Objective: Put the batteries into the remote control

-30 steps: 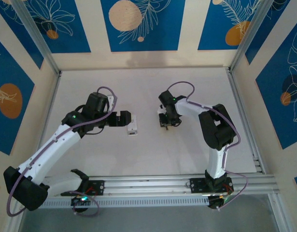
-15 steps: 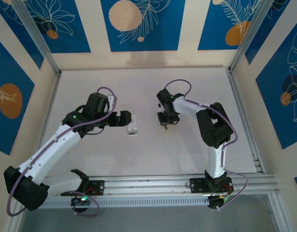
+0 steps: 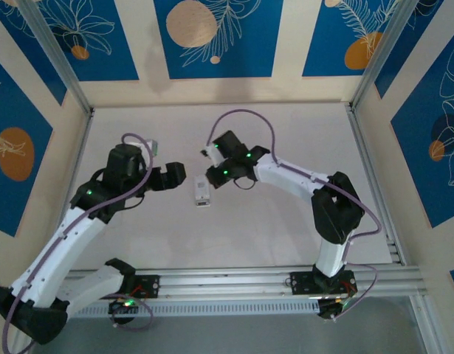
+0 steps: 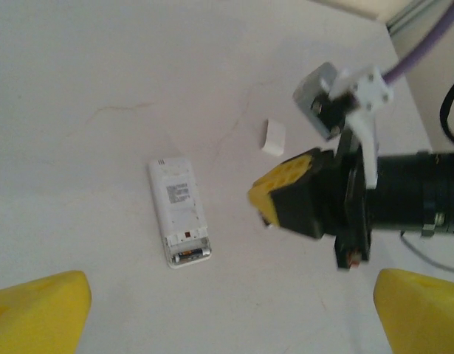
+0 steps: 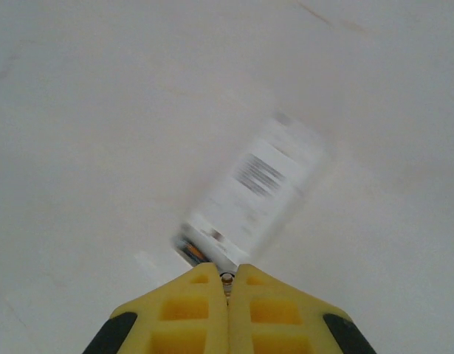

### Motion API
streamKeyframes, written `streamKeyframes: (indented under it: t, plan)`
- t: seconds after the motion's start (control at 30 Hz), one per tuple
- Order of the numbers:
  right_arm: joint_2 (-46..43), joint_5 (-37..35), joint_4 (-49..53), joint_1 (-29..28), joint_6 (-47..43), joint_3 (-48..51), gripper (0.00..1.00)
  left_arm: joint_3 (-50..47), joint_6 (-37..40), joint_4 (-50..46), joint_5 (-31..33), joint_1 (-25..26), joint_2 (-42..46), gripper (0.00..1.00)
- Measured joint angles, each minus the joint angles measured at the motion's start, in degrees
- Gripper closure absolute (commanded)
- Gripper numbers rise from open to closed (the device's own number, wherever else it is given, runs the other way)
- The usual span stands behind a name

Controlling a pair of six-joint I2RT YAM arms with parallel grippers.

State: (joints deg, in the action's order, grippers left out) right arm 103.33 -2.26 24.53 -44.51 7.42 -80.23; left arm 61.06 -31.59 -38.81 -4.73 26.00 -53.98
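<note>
White remote (image 4: 179,210) flat on table (image 4: 79,88), back up, bay open at its near end, one dark battery (image 4: 187,255) lying in it. Left gripper (image 4: 230,295) spread wide, empty; remote at its 11 o'clock, apart. Right gripper (image 5: 227,284) closed tight, tips well above the table, remote running off to 1 o'clock. Tiny grey speck in the tip seam, too small to name.
</note>
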Motion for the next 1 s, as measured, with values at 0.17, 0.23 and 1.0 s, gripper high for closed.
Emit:
streamKeyframes:
  t: [0.17,0.23,1.0]
  plan:
    - [5.4,1.2,-4.6,-4.2,-10.0,-1.8,0.96,-1.5,0.0,-0.5,-1.8,-1.5,4.6,0.0]
    - [8.1,1.4,-5.1,-4.6,-14.1,-2.3,0.97,-1.6,0.0,-1.1,-1.8,-1.6,6.9,0.0]
    - [16.3,-1.6,0.6,-6.1,-32.9,-6.8,0.97,-4.1,0.6,-3.3,-1.2,-1.6,10.5,0.0]
